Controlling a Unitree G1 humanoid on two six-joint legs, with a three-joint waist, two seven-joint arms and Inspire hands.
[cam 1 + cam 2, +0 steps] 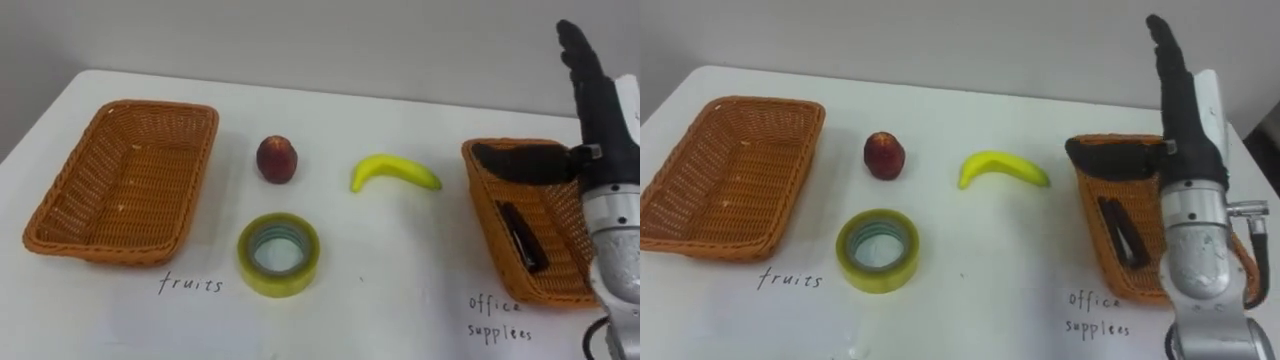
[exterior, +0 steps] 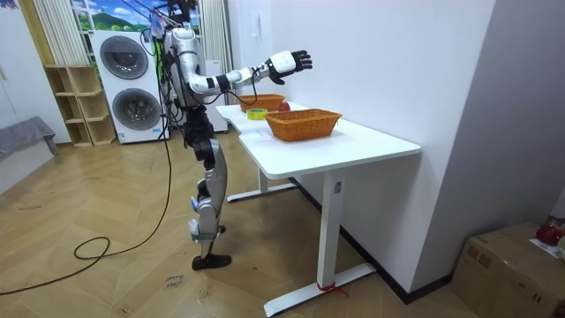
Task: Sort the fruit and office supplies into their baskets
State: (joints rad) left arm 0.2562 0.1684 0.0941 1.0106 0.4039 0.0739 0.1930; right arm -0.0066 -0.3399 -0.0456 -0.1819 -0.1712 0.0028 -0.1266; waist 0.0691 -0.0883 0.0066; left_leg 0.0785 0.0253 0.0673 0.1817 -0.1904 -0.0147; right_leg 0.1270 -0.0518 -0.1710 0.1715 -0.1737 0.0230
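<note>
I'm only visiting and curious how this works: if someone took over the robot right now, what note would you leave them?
Right hand: open, raised over the office supplies basket, holding nothing.
Done: one dark item lies in that basket.
Left: the red fruit and banana on the table go into the empty fruits basket; the tape roll goes to office supplies.

**Clearances and obstructions**

The apple (image 1: 277,158), banana (image 1: 394,172) and tape roll (image 1: 279,254) are found well apart, with bare table (image 1: 400,265) between them; the left basket (image 1: 66,195) is unobstructed from above; the right basket (image 1: 484,195) is overhung by the raised right hand (image 1: 600,110), fingers straight.
</note>
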